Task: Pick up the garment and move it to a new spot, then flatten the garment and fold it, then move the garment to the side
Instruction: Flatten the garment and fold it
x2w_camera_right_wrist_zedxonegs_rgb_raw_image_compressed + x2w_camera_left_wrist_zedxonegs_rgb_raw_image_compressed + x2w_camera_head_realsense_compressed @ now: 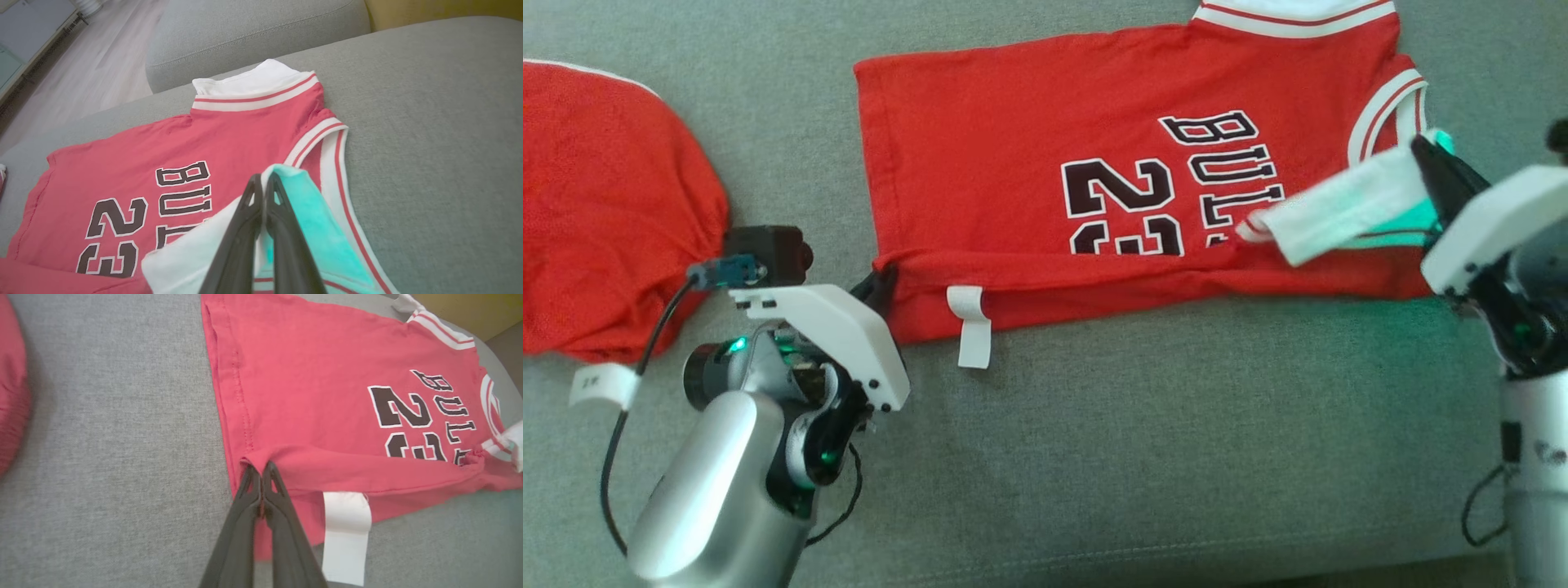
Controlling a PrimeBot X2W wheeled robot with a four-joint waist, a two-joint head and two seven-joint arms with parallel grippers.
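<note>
The garment (pixel 1013 171) is a red sleeveless jersey with black "23" and "BULLS" print and white trim, spread on the grey sofa seat, its near edge turned over along its length. My left gripper (pixel 880 282) is shut on the red hem corner at the fold's left end; the left wrist view shows its fingers (pixel 261 486) pinching that red cloth (pixel 310 396). My right gripper (pixel 1431 151) is shut on the white shoulder trim at the right end, lifted off the seat. In the right wrist view the fingertips (pixel 261 181) clamp that white band of the jersey (pixel 163 151).
A second red garment (pixel 605 204) with a white edge lies at the left of the grey seat cushion (pixel 1135 457). A white tag (pixel 972 327) hangs from the jersey's folded edge. The sofa back (pixel 245 32) rises beyond the collar, with wooden floor (pixel 81 61) past it.
</note>
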